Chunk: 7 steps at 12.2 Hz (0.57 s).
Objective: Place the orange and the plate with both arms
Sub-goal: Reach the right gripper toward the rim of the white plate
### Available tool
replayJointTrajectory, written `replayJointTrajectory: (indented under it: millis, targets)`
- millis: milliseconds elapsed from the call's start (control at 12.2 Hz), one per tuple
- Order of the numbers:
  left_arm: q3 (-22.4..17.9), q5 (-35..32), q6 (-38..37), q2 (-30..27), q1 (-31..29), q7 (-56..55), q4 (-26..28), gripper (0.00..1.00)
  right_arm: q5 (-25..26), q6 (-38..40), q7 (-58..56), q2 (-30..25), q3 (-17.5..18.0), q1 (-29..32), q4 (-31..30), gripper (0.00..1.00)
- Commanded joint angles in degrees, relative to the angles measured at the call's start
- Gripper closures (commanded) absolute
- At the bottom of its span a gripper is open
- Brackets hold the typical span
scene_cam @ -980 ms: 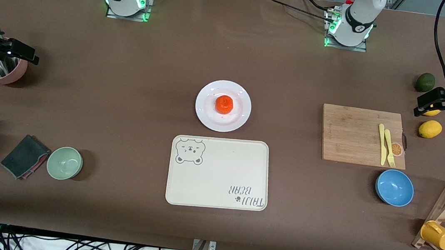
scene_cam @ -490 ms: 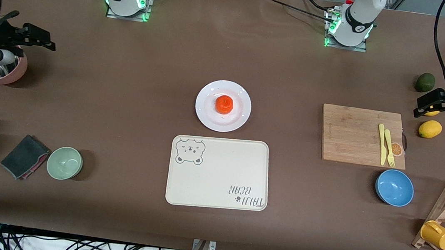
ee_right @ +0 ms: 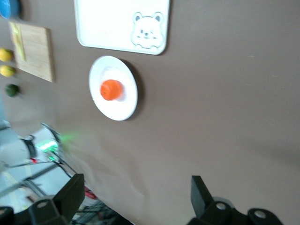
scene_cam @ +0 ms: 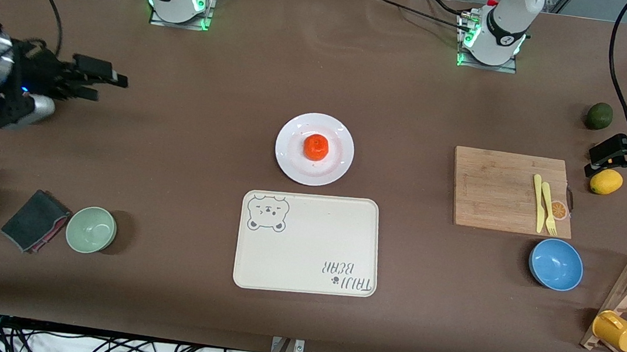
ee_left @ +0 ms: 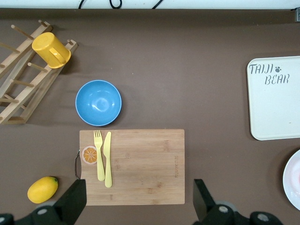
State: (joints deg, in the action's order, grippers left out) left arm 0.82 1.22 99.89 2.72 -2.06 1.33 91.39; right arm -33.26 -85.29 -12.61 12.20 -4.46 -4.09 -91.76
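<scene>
The right gripper [scene_cam: 103, 81], fingers apart and empty, had swung in toward the orange [scene_cam: 315, 147] sitting on the plate [scene_cam: 291, 164] at mid-table, suggesting an approach, while the left gripper [scene_cam: 617, 156] waited open over the lemon [scene_cam: 606, 181].

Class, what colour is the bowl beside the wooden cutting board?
The bowl is blue, clearest in the left wrist view.
</scene>
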Motion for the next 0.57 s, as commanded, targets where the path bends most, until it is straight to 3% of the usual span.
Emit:
replayJointTrajectory:
  millis: [0,245,490]
  targets:
    - [0.1,0.8,0.0,0.3,-0.2,1.0,-0.9,0.0,-8.8,-9.5,1.3,-0.2,0.2,-1.8,-10.0,0.0]
    - [0.1,0.8,-0.1,0.3,-0.2,1.0,-0.9,0.0,-16.8,-19.8,-0.3,1.5,4.6,-3.3,-18.0,0.0]
    - [0.1,0.8,-0.1,0.2,-0.3,1.0,-0.9,0.0,-26.1,-32.5,-9.7,7.0,10.7,-3.4,-22.6,0.0]
